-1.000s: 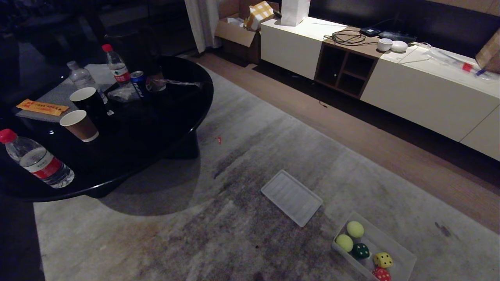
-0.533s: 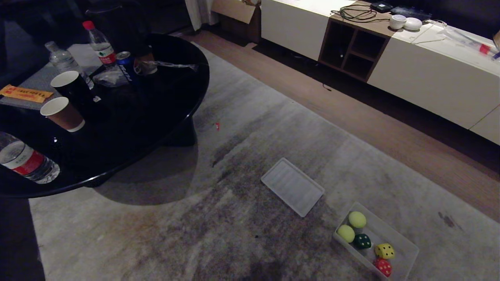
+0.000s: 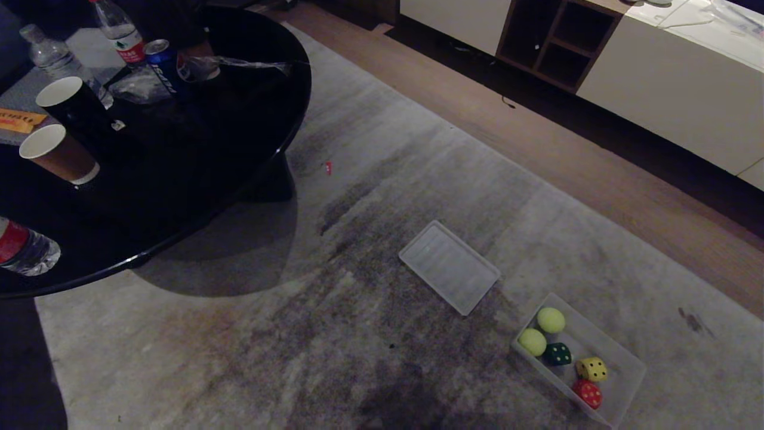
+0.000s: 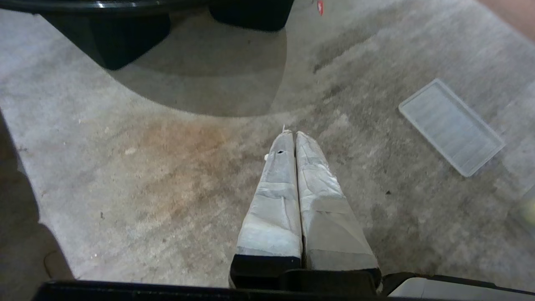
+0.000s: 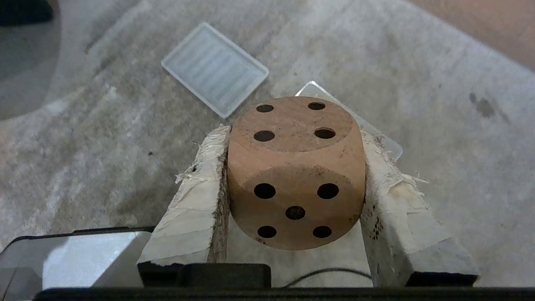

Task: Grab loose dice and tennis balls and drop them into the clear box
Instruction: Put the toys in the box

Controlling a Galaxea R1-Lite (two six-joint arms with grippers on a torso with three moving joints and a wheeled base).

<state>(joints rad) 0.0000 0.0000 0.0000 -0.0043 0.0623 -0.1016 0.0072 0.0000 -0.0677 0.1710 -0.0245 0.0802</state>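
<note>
The right gripper [image 5: 294, 138] clenched the beige die [image 5: 296, 175] between its fingers, seemingly above the clear box [image 3: 621, 352]; the left gripper [image 4: 291, 133] was closed, empty

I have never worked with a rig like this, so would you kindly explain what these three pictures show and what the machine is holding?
This is a wheeled robot with two arms. One picture looks down from its head: a grey rug, a black table with cups and bottles, a flat lid, and a clear box holding two tennis balls and green, yellow and red dice. The other two come from wrist cameras. The left pincer is shut and empty above the rug. The right pincer grips a beige die.
</note>
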